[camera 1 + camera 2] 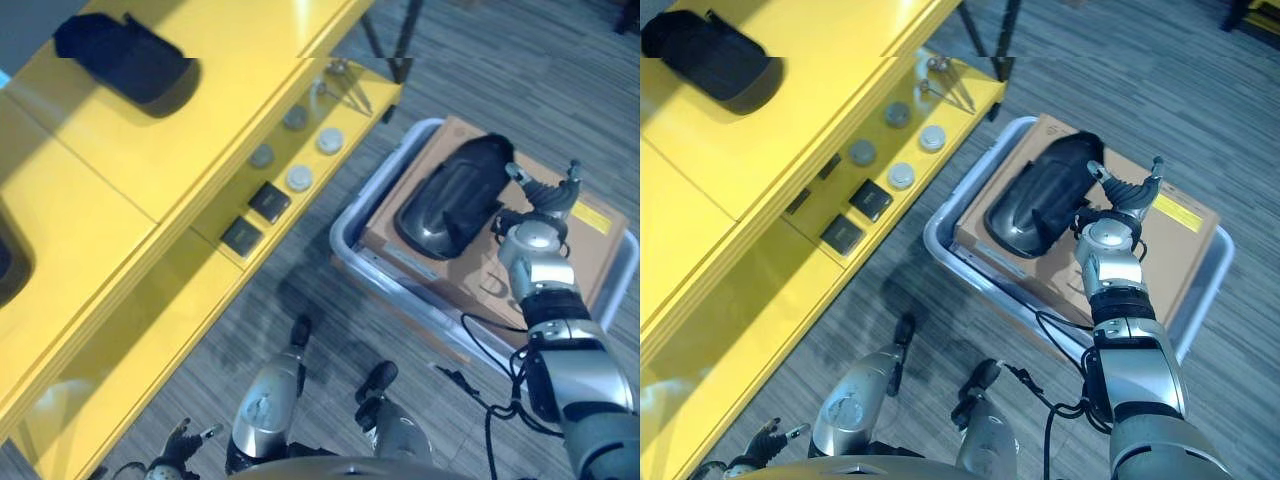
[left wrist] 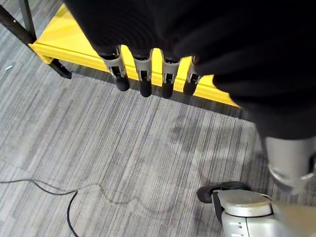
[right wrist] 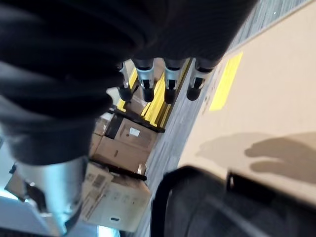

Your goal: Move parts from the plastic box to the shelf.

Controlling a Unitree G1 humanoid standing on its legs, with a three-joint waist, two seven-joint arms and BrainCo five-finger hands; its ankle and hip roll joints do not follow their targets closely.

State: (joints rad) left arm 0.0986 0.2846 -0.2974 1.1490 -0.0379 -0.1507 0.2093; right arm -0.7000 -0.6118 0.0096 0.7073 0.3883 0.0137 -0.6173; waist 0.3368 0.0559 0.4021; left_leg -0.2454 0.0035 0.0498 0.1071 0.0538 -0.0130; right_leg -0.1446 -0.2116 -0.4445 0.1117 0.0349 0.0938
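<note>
One black part [image 1: 455,200] lies on cardboard [image 1: 585,245] in the plastic box [image 1: 360,215]; another [image 1: 125,55] sits on the yellow shelf [image 1: 120,180]. Right hand [image 1: 1120,195] hovers beside it, fingers straight, empty. Left hand [image 2: 143,74] relaxed, low. Risk: smooth curved shell slips from a shallow grasp.

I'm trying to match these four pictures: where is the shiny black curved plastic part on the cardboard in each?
Left eye view: shiny black curved plastic part, right of centre, on brown cardboard.
Right eye view: centre, same cardboard.
Left wrist view: faces grey carpet and yellow shelf instead.
Right wrist view: dark curved shape against the cardboard.
Shared landmark: the cardboard's yellow label.
</note>
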